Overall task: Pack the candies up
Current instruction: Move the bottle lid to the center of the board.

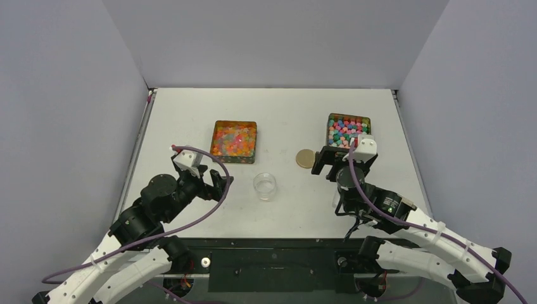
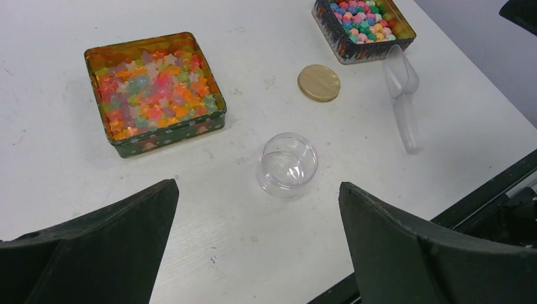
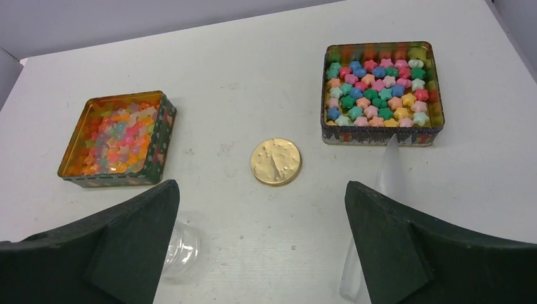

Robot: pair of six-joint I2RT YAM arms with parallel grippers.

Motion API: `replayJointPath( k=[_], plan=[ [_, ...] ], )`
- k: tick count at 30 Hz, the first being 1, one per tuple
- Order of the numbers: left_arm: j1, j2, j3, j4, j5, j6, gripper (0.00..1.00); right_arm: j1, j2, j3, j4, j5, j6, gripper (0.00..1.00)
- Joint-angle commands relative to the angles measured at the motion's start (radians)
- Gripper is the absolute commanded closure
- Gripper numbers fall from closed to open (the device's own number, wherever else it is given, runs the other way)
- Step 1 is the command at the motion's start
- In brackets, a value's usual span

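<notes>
Glossy translucent candies (image 2: 152, 88) fill a square tin (image 2: 166, 134) at the table's middle left. Opaque blue, green, pink and yellow candies (image 3: 379, 92) fill a second tin (image 3: 380, 135) at the far right. A small clear jar (image 2: 288, 163) stands empty between the arms, and its gold lid (image 3: 276, 161) lies flat beyond it. My left gripper (image 2: 256, 187) hangs open just short of the jar, holding nothing. My right gripper (image 3: 261, 185) hovers open near the lid, also with nothing in it.
A clear plastic scoop (image 2: 403, 88) lies on the table just in front of the right tin, its handle running under my right gripper's right finger. Grey walls close in the table on three sides. The table's black front edge (image 2: 481, 190) runs close by.
</notes>
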Motion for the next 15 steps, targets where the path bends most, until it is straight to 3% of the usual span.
replayJointPath(
  k=[1,9,15],
  plan=[
    [0.018,-0.025,-0.009,0.044,0.026,0.051,0.04,0.004,0.007,0.066,-0.052,0.044,0.020,0.00],
    [0.069,-0.017,-0.011,0.039,0.046,0.049,0.04,0.002,0.075,0.130,-0.058,0.040,0.012,0.02],
    [0.119,0.006,-0.007,0.027,0.064,0.039,0.04,-0.019,0.222,0.239,-0.125,0.013,0.009,0.05]
  ],
)
